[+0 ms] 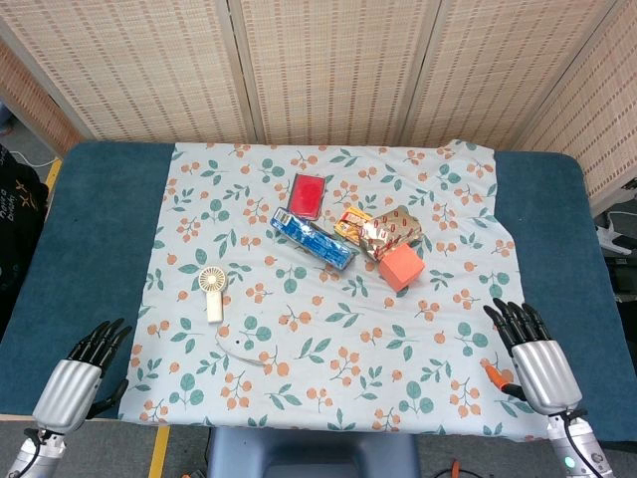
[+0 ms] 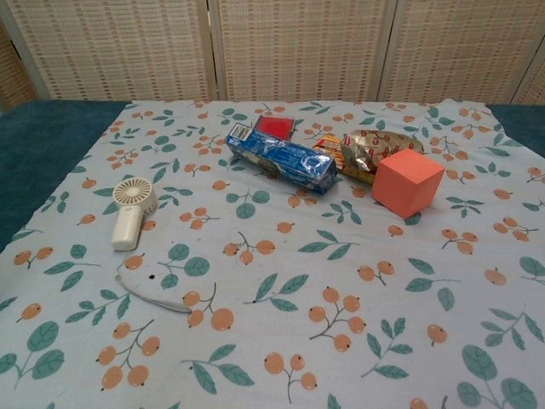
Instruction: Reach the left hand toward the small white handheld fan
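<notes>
The small white handheld fan (image 1: 212, 290) lies on the floral cloth, left of centre, round head toward the far side; the chest view shows the fan (image 2: 132, 209) at its left. My left hand (image 1: 82, 370) rests near the table's front left corner on the blue surface, fingers straight and apart, holding nothing, well to the left of and nearer than the fan. My right hand (image 1: 532, 355) sits at the front right on the cloth edge, fingers extended, empty. Neither hand shows in the chest view.
A red case (image 1: 308, 195), a blue packet (image 1: 313, 238), a shiny gold-brown packet (image 1: 388, 231) and an orange cube (image 1: 402, 267) cluster at the cloth's middle. A flat white piece (image 1: 244, 346) lies just in front of the fan. A small orange item (image 1: 495, 374) lies by my right hand.
</notes>
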